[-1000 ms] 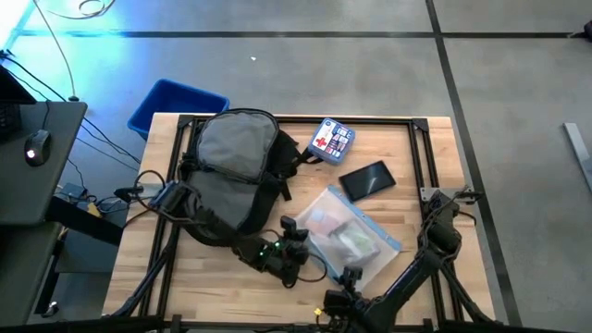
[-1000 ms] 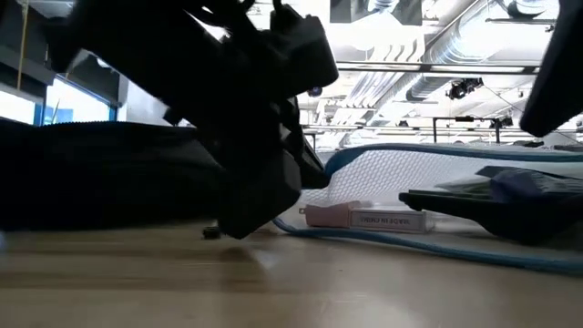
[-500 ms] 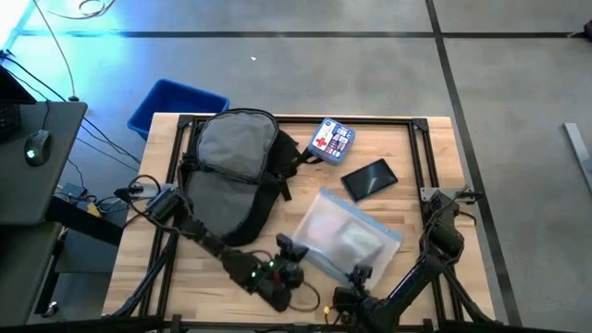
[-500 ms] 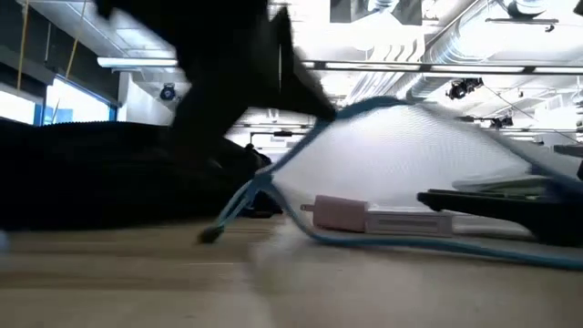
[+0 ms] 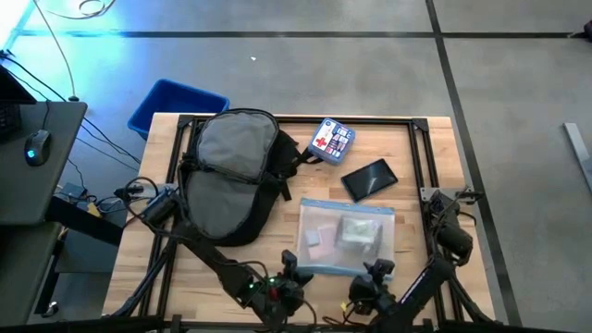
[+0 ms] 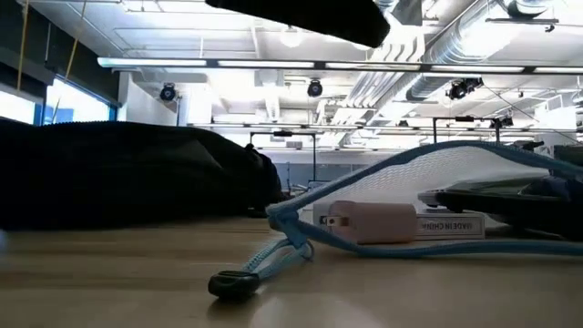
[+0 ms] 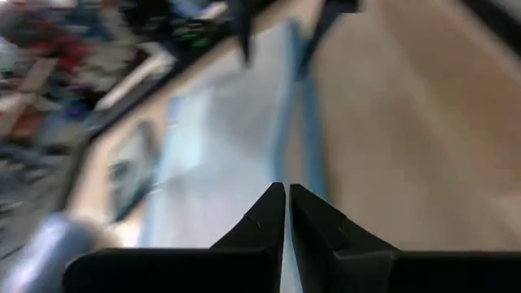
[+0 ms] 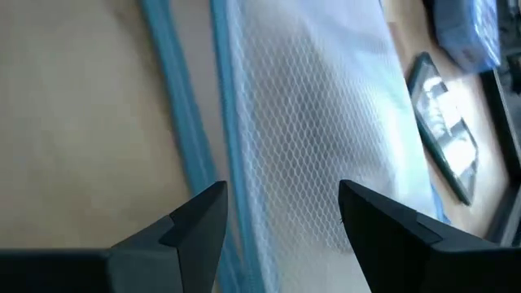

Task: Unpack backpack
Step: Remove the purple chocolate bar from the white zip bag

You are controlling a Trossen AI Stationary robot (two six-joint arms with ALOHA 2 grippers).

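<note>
Left claw (image 5: 289, 270), pinched shut and empty, hangs at the table's (image 5: 148, 268) near edge by my half-open right claw (image 5: 377, 274), both clear of the pouch (image 5: 346, 239) I've laid flat mid-table. My backpack (image 5: 229, 176) sits toward the far left corner.

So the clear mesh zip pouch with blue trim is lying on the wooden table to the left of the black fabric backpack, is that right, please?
Not quite: the clear mesh zip pouch with blue trim does lie on the wooden table, but to the right of the black fabric backpack, not the left. The high view shows it, near the table's middle.
</note>
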